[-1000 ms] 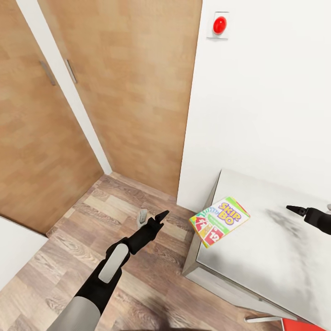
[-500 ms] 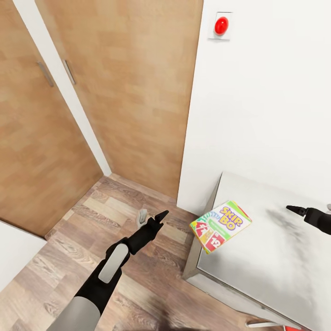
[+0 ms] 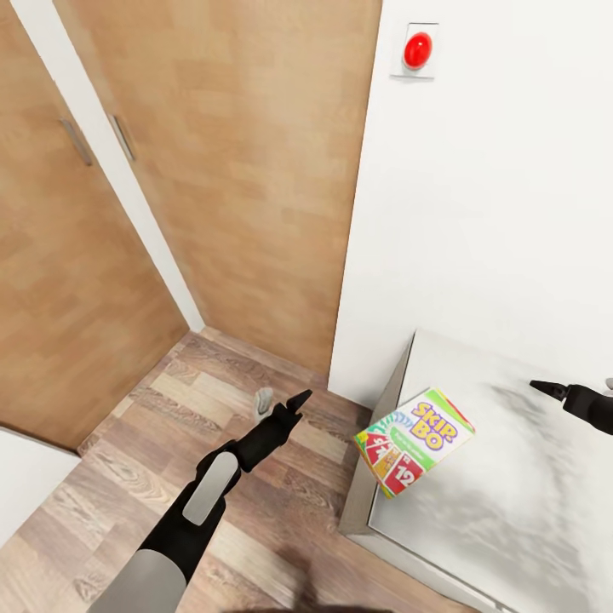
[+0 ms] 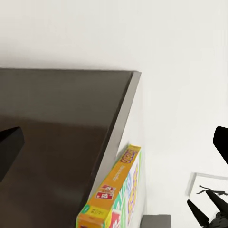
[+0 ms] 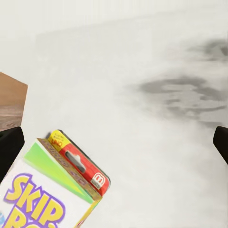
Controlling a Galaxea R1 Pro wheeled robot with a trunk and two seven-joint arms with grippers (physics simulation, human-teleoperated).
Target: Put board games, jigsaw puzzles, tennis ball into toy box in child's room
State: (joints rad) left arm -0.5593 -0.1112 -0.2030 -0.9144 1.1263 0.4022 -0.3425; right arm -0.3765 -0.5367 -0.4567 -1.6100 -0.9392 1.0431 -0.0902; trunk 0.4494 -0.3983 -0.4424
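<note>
The Skip-Bo board game (image 3: pixel 415 440) lies at the near left corner of the pale mottled table (image 3: pixel 511 477), jutting out over its edge. My left gripper (image 3: pixel 281 400) hangs open over the floor, left of the table and apart from the box. My right gripper (image 3: pixel 562 392) hovers open above the table top, to the right of the box. In the left wrist view the box (image 4: pixel 118 194) shows edge-on beside the table's dark side (image 4: pixel 57 133). The right wrist view has the box (image 5: pixel 42 190) near, on the table top (image 5: pixel 142 71). The toy box is out of view.
Light wooden wardrobe doors (image 3: pixel 238 170) fill the corner behind the plank floor (image 3: pixel 170 426). A white wall (image 3: pixel 494 213) with a red round button (image 3: pixel 417 49) rises behind the table.
The whole picture has shifted slightly, so the camera moved. Both arms hold the same pose and the Skip-Bo box stays at the table's corner.
</note>
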